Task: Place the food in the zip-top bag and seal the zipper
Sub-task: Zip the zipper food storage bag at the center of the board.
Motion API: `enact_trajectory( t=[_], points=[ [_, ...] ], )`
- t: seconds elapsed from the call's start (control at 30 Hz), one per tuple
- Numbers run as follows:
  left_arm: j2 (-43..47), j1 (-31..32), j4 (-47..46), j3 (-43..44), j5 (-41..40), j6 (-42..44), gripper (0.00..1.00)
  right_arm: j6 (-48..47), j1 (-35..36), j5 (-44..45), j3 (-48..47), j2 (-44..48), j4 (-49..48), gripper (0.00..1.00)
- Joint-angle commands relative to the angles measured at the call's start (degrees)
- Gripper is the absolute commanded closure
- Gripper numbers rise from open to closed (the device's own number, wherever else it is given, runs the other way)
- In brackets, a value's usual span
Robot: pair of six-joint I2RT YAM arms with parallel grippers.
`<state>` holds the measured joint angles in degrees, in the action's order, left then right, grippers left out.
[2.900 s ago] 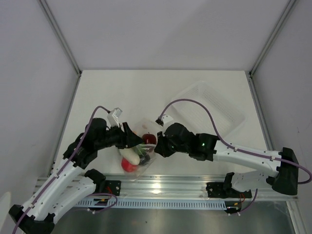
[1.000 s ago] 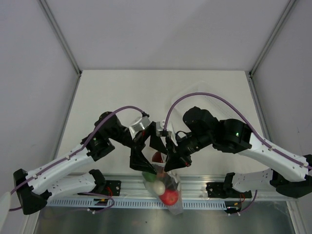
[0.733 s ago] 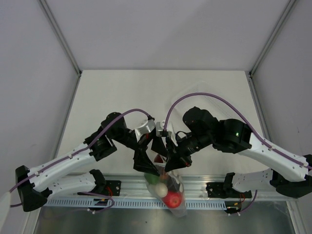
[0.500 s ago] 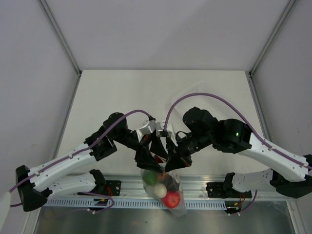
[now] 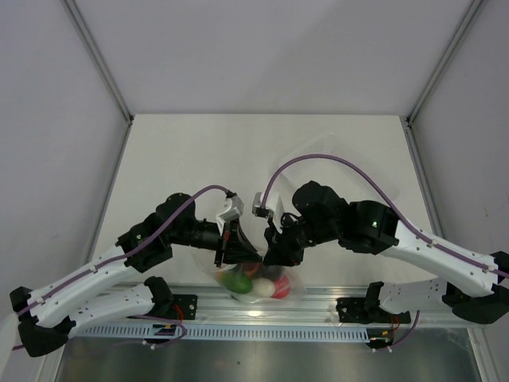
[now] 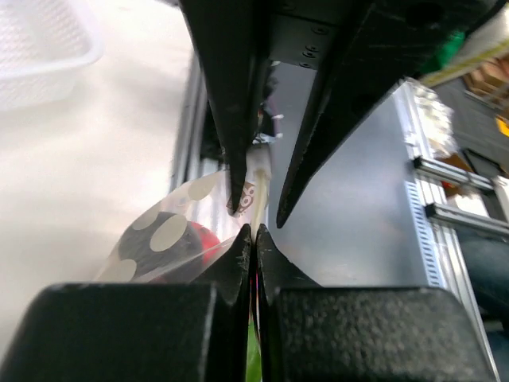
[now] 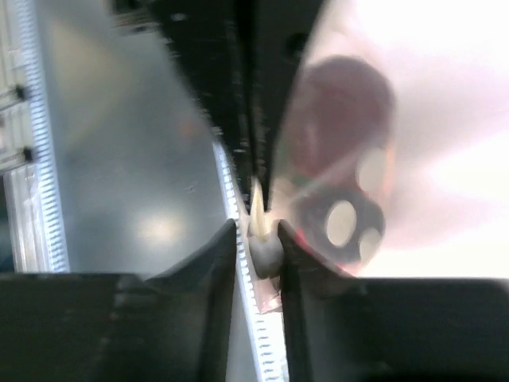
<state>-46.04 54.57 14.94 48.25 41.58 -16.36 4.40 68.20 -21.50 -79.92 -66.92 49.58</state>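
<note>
The zip-top bag point(image 5: 253, 274) hangs between my two grippers at the table's near edge. The food point(image 5: 258, 286) lies in its bottom: a green, a white and a red piece. My left gripper point(image 5: 226, 251) is shut on the bag's mouth edge, its tips point(image 6: 251, 232) pressed together on the plastic. Beside them a dark spotted piece point(image 6: 155, 239) shows through the bag. My right gripper point(image 5: 274, 251) faces it. Its jaws point(image 7: 256, 231) stand slightly apart around the pale zipper point(image 7: 259, 208) strip, with a gap on one side.
A rigid clear tray point(image 6: 40, 48) sits on the table behind the right arm, faint from above point(image 5: 362, 171). The metal rail point(image 5: 318, 298) with the arm bases runs just below the bag. Grey walls enclose the table.
Both arms rose and the bag now hangs by the table edge. My left gripper closed on the bag's mouth. My right jaws parted a little.
</note>
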Motion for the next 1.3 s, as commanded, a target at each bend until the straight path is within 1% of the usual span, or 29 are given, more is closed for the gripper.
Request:
enact_trajectory(
  t=[0.0, 0.03, 0.1, 0.13, 0.23, 0.3, 0.4, 0.47, 0.5, 0.57, 0.6, 0.67, 0.7, 0.8, 0.93, 1.0, 1.17, 1.23, 1.27],
  points=[
    [2.79, 0.28, 5.01, -0.7, -10.55, -0.07, 1.0, 3.76, -0.44, 7.86, 3.09, 1.35, -8.95, 0.68],
    [3.93, 0.28, 5.19, -1.14, -11.08, -0.6, 1.0, 4.38, -0.53, 8.4, 5.02, 1.35, -10.11, 0.61],
    [4.99, 0.28, 5.19, -1.93, -12.31, -2.18, 0.99, 5.96, -0.53, 9.54, 6.79, 1.52, -12.74, 0.42],
    [5.87, 0.28, 5.36, -2.37, -13.36, -2.36, 0.99, 6.4, -0.53, 11.28, 7.58, 1.61, -13.28, 0.28],
    [6.58, 0.28, 6.06, -2.81, -15.38, -2.89, 0.99, 7.37, -0.7, 14.63, 9.6, 2.05, -14.16, 0.09],
    [6.67, 0.28, 6.42, -2.9, -16.09, -3.15, 0.99, 7.46, -0.97, 15.52, 11.27, 3.36, -14.77, 0.01],
    [6.93, 0.28, 6.33, -3.07, -16.1, -3.59, 0.99, 7.2, -1.32, 13.77, 14.87, 5.47, -17.84, 0.01],
    [7.02, 0.28, 5.72, -3.51, -15.66, -3.85, 0.99, 6.76, -1.85, 10.01, 17.07, 7.93, -19.95, 0.08],
    [7.19, 0.28, 5.54, -3.69, -15.48, -4.03, 0.99, 6.67, -2.11, 8.42, 19.08, 8.72, -22.23, 0.13],
    [7.19, 0.28, 5.45, -3.95, -15.3, -4.12, 0.99, 6.76, -3.07, 4.65, 20.76, 10.75, -25.74, 0.18],
    [7.46, 0.28, 5.36, -3.95, -15.3, -4.21, 1.0, 6.93, -3.43, 3.58, 22.07, 11.27, -26.72, 0.24],
    [7.63, 0.28, 5.36, -4.21, -15.22, -4.29, 1.0, 7.46, -5.0, 0.77, 23.05, 12.33, -29.18, 0.34],
    [7.89, 0.28, 5.36, -4.3, -15.3, -4.29, 0.99, 7.55, -5.45, -2.12, 23.75, 12.42, -29.89, 0.42],
    [8.33, 0.28, 5.19, -4.74, -15.48, -4.73, 0.99, 8.6, -7.73, -6.69, 24.46, 12.07, -31.99, 0.47],
    [8.69, 0.28, 4.66, -5.01, -15.04, -4.91, 0.99, 9.48, -9.58, -9.43, 24.64, 10.67, -33.32, 0.49],
    [8.69, 0.28, 4.49, -5.09, -14.86, -5.0, 0.99, 10.27, -10.46, -10.58, 24.72, 9.97, -34.55, 0.53],
    [8.78, 0.28, 3.7, -5.45, -13.99, -5.0, 0.99, 11.06, -11.16, -13.92, 24.81, 8.56, -36.66, 0.53],
    [8.78, 0.28, 3.69, -5.45, -13.98, -5.08, 0.99, 10.98, -11.25, -14.97, 24.99, 7.68, -36.92, 0.64],
    [8.78, 0.28, 3.61, -5.71, -13.9, -5.17, 0.99, 10.98, -11.25, -15.85, 24.99, 7.33, -37.01, 0.8]
  ],
)
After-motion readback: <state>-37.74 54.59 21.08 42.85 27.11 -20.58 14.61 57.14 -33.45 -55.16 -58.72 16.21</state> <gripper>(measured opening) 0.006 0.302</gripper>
